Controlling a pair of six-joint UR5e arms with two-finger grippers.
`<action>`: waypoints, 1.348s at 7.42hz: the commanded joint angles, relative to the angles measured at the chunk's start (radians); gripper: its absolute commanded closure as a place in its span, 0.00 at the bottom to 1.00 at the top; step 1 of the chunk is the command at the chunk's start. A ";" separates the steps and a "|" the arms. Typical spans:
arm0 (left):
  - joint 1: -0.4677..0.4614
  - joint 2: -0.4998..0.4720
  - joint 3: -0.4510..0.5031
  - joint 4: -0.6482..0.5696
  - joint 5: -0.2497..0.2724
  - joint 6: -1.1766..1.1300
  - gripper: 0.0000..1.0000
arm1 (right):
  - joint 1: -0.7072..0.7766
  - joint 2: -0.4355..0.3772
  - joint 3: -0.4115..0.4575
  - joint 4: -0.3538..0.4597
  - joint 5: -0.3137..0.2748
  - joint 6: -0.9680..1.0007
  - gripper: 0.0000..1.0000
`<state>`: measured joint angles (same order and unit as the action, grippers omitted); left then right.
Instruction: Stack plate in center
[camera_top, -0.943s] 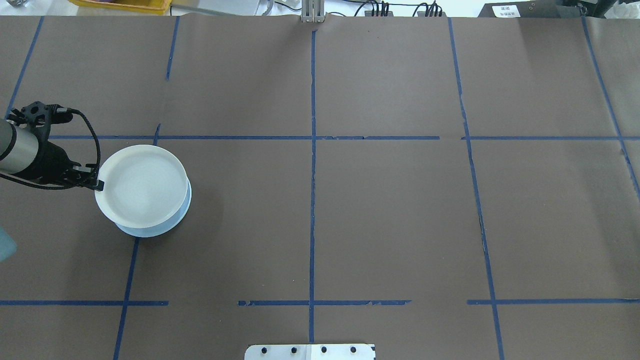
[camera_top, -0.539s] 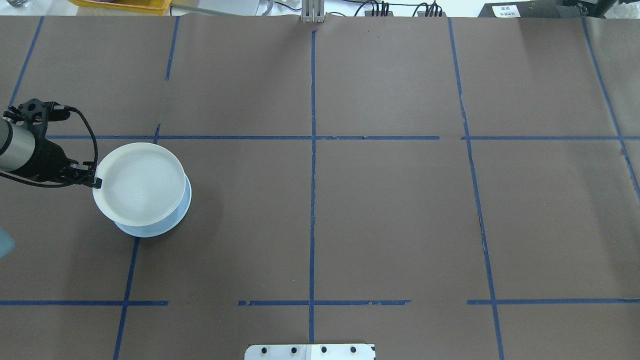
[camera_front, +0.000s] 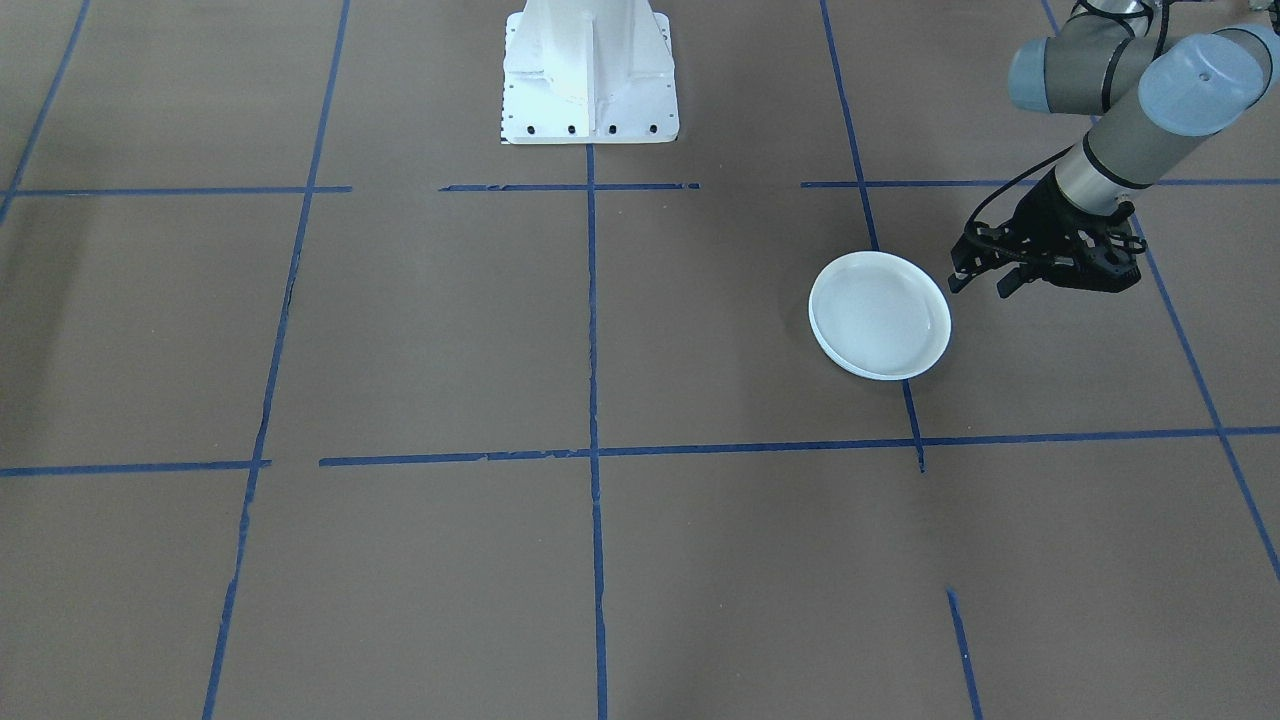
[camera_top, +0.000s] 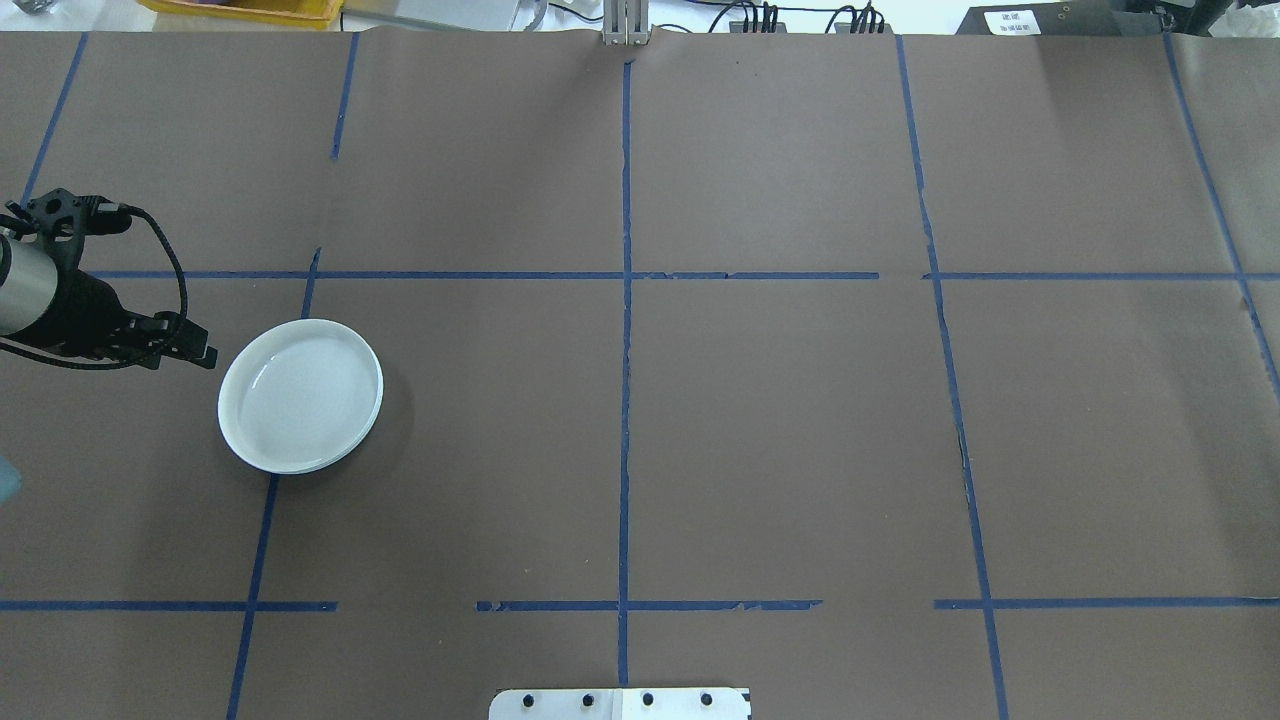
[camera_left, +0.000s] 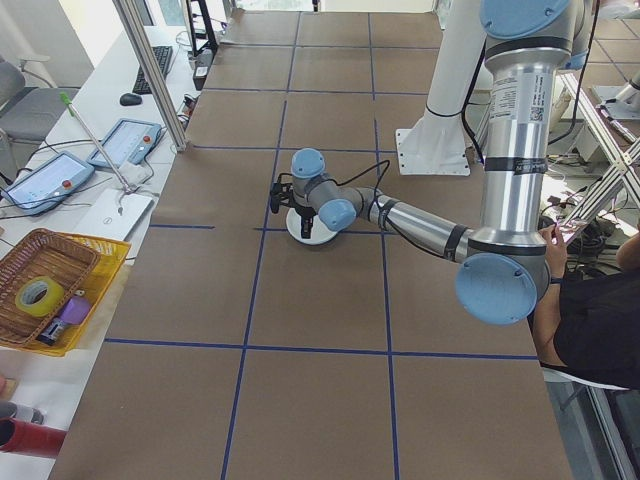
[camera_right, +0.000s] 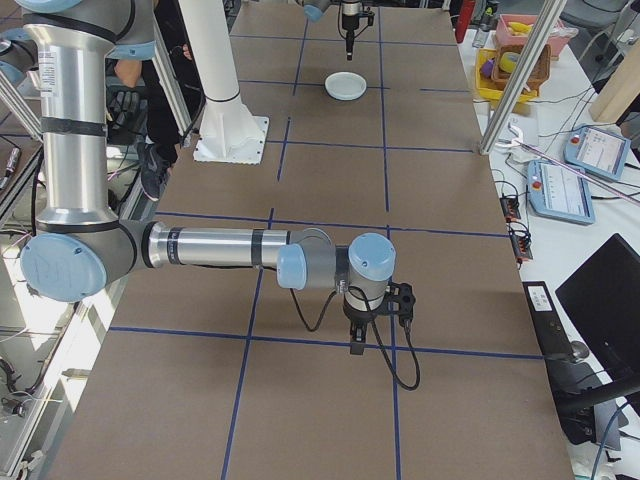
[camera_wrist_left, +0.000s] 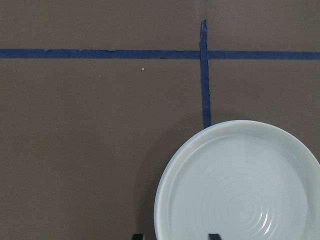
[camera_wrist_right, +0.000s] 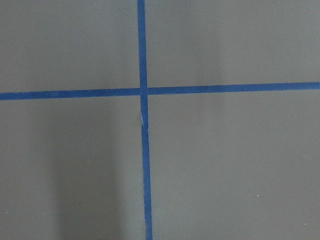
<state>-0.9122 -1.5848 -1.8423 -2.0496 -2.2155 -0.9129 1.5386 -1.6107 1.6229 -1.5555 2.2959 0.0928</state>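
Brown paper gridded with blue tape (camera_top: 626, 300) is seen; the ringed plate (camera_top: 300, 396) is stacked, released by the left gripper (camera_top: 200, 355), jaws parted and empty; the right gripper (camera_right: 357, 345) is empty, far from the plates.

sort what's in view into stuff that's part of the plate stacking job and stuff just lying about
Part of the job:
- plate stack
- left gripper, open, just beside the stack

Lying about:
- wicker basket holding a tape roll
- tablets
- right gripper, far from the plates
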 joint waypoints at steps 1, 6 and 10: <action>-0.010 -0.004 -0.009 0.003 0.005 0.014 0.00 | 0.000 0.000 0.000 0.000 0.000 0.001 0.00; -0.316 -0.015 -0.008 0.236 0.000 0.600 0.00 | 0.000 0.000 0.000 0.000 -0.001 -0.001 0.00; -0.572 -0.001 0.008 0.597 -0.013 1.033 0.00 | 0.000 0.000 0.000 0.000 -0.001 0.001 0.00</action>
<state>-1.3963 -1.5961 -1.8414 -1.5823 -2.2178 -0.0421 1.5386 -1.6107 1.6229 -1.5555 2.2952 0.0923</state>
